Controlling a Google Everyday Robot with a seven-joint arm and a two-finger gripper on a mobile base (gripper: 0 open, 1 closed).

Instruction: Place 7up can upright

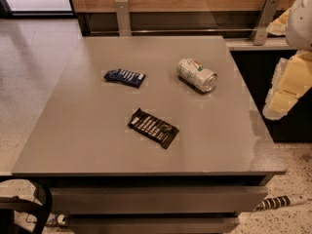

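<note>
The 7up can [196,74] is silvery-white with green and red markings. It lies on its side on the grey table [97,130], in the far right part, with its shiny end toward the front right. My gripper [287,89] shows as a cream-coloured shape at the right edge of the view, beyond the table's right side. It is well to the right of the can and does not touch it.
A blue snack wrapper [125,77] lies flat left of the can. A dark snack wrapper [153,127] lies flat nearer the front. A wood-panelled wall with metal brackets [122,16] runs behind the table. A dark chair part [29,204] is at the bottom left.
</note>
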